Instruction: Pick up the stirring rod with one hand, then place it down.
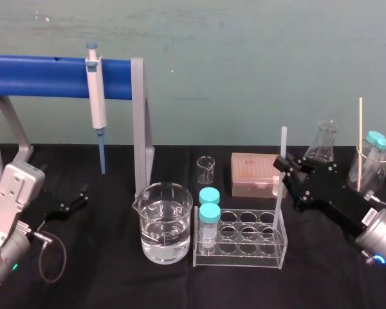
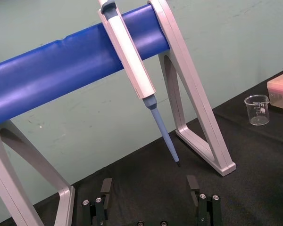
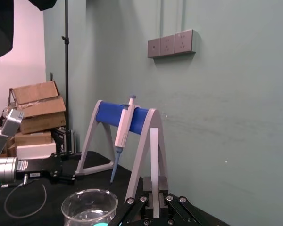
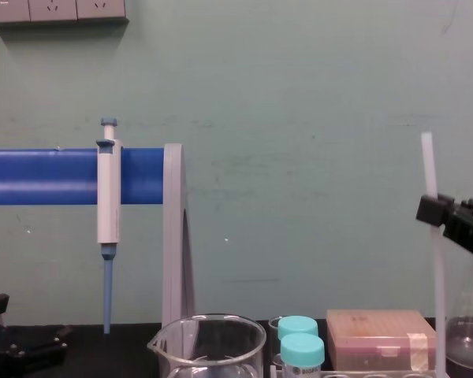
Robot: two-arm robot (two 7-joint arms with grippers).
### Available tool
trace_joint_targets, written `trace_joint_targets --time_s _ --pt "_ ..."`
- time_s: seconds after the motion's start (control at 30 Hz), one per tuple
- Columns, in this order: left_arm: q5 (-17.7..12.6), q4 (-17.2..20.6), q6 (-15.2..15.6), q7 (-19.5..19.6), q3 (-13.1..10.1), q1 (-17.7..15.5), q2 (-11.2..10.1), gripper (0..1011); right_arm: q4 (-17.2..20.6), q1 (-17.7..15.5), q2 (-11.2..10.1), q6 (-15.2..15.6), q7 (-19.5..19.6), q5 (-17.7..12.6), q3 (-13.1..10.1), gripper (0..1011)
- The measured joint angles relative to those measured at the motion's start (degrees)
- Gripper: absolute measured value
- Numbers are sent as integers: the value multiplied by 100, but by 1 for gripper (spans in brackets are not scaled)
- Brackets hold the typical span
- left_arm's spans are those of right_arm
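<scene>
Two black grippers are showing in the head view, and the right gripper (image 1: pixel 284 166), reaching in from the right edge toward the middle of the frame, is clamping the stirring rod (image 1: pixel 284 141) between its blocky fingers. The rod is standing almost upright, its top rising above the gripper and its lower part running down across the right end of the clear tube rack (image 1: pixel 270 257); whether its foot is touching anything cannot be told. In the chest view the same rod (image 4: pixel 428 157) is crossing the right side of the frame from upper right to the bottom edge, with the right gripper (image 4: pixel 435 211) closing on it about a third of the way down. In the right wrist view the rod (image 3: pixel 154 160) is sitting pinched low in the centre. At the left of the head view the left gripper (image 1: pixel 76 198) is lying low near the black table (image 1: pixel 116 283), and the left wrist view is showing its fingers (image 2: pixel 106 188) spread apart, holding nothing. A pipette (image 1: pixel 96 103) is hanging on the blue stand (image 1: pixel 38 76) at upper left, and a water-filled beaker (image 1: pixel 166 222) is standing just left of the rack.
</scene>
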State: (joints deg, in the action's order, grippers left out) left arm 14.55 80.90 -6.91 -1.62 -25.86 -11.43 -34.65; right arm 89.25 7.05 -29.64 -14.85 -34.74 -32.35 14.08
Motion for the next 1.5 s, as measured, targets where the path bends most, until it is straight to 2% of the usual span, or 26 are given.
trace_joint_targets --time_s 0.27,0.6,0.9,1.1,1.5 --pt "0 0 0 0 0 0 0 1000 -315 71 131 -195 -61 91 80 68" --pt "0 0 0 0 0 0 0 1000 -508 136 224 -334 -127 204 156 67" --pt "0 0 0 0 0 0 0 1000 -749 153 299 -540 -124 422 207 67" --pt "0 0 0 0 0 0 0 1000 -978 194 422 -689 -91 577 235 67" --pt "0 0 0 0 0 0 0 1000 -1206 226 544 -697 -14 721 258 68"
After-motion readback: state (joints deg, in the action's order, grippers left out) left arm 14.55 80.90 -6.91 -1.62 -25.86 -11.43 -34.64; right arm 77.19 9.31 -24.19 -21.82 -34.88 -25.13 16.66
